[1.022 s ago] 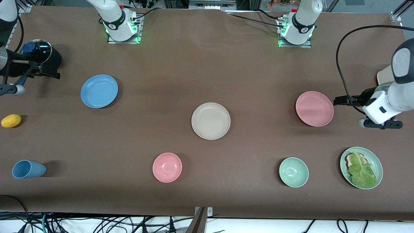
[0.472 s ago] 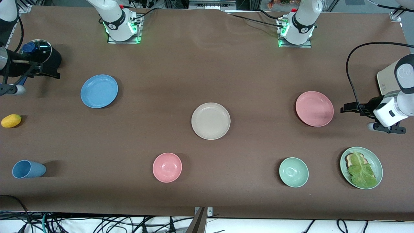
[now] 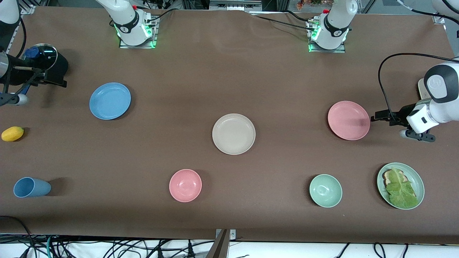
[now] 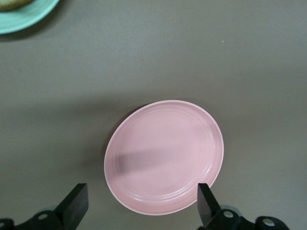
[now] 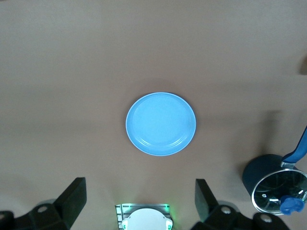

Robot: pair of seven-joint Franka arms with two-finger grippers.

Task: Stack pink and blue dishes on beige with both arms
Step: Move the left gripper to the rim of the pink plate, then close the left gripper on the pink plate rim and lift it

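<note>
Left tool (image 4: 139, 206) open, low; right tool (image 5: 139, 203) open, raised high

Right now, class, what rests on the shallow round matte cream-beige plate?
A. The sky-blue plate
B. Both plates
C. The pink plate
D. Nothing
D: the cream-beige plate is bare, while the shallow round pink plate and the sky-blue plate lie apart from it on the table.

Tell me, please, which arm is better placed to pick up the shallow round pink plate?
The left arm. The left gripper is beside the shallow round matte pink plate, fingers open just off its rim. The right gripper, open, looks at the sky-blue plate, toward the right arm's end.
</note>
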